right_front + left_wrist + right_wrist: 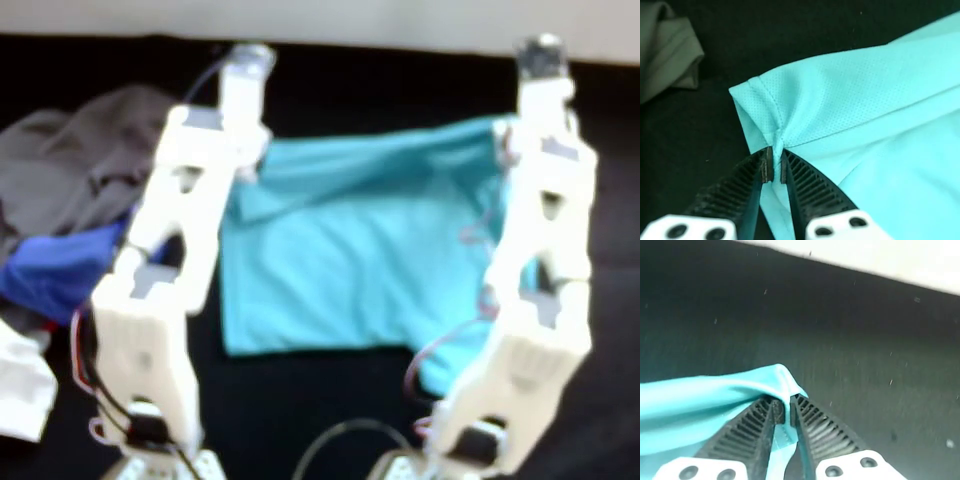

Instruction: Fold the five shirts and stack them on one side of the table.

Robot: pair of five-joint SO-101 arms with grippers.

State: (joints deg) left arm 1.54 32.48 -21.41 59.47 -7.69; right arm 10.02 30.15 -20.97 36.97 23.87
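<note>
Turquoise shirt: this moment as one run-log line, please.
left end effector: shut on turquoise shirt | right end effector: shut on turquoise shirt | grey shirt: unfolded

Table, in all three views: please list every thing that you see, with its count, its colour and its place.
turquoise shirt: one, turquoise, spread on the middle of the table
grey shirt: one, grey, crumpled at the far left
blue shirt: one, blue, left side, just in front of the grey shirt
white cloth: one, white, near left edge
table: one, black surface
left arm: one, white, at the turquoise shirt's left side
right arm: one, white, at its right side
left claw: one, black, shut on a corner of the turquoise shirt
right claw: one, black, shut on a fold at that shirt's edge
</note>
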